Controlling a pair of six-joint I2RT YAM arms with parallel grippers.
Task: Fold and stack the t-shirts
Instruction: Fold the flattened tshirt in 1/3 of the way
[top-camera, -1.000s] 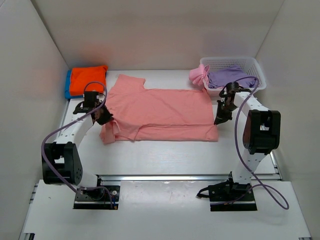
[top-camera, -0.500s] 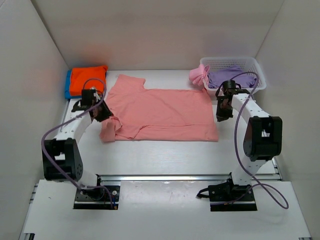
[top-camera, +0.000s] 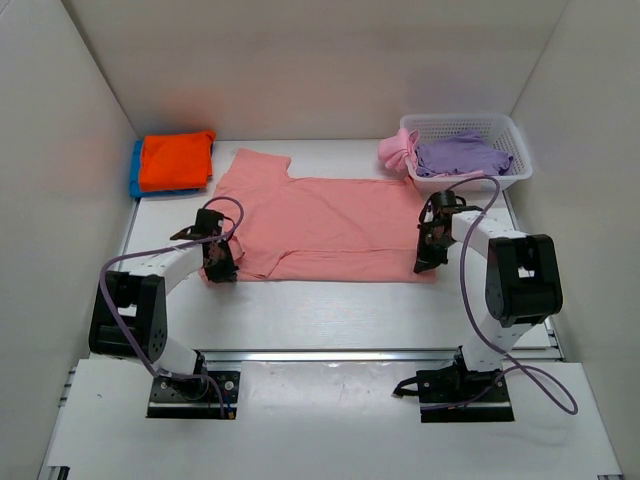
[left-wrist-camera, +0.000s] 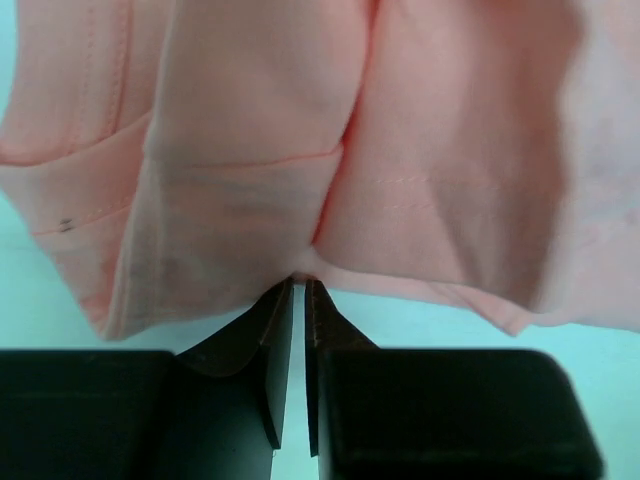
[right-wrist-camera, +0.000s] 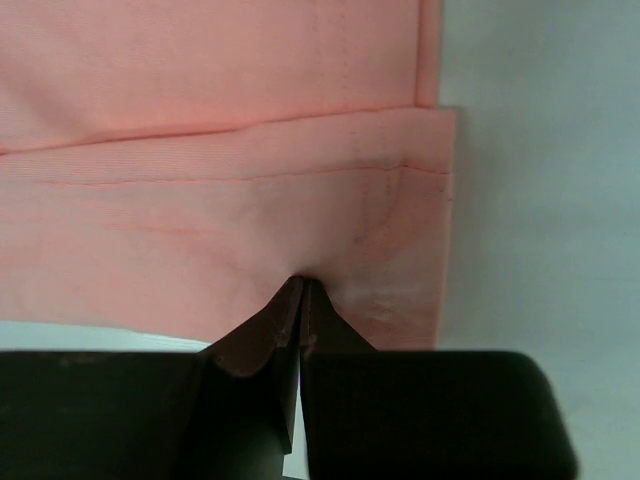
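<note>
A salmon-pink t-shirt (top-camera: 330, 215) lies spread across the middle of the table, its near part folded over. My left gripper (top-camera: 220, 265) is low at the shirt's near left corner. In the left wrist view the jaws (left-wrist-camera: 299, 282) are almost closed, just short of the hem of the shirt (left-wrist-camera: 430, 130), with nothing between them. My right gripper (top-camera: 424, 262) is low at the near right corner. In the right wrist view the jaws (right-wrist-camera: 303, 285) are shut on the folded edge of the shirt (right-wrist-camera: 200, 150). A folded orange shirt (top-camera: 176, 158) lies on a blue one (top-camera: 136, 172) at the back left.
A white lattice basket (top-camera: 505, 128) stands at the back right, holding a lavender shirt (top-camera: 458, 152), with a brighter pink shirt (top-camera: 396, 150) hanging over its left rim. White walls close in the left, back and right sides.
Both grippers have moved from the shirt's sides down to its near corners, and the right one has closed on the cloth. The cloth at the left is still bunched.
</note>
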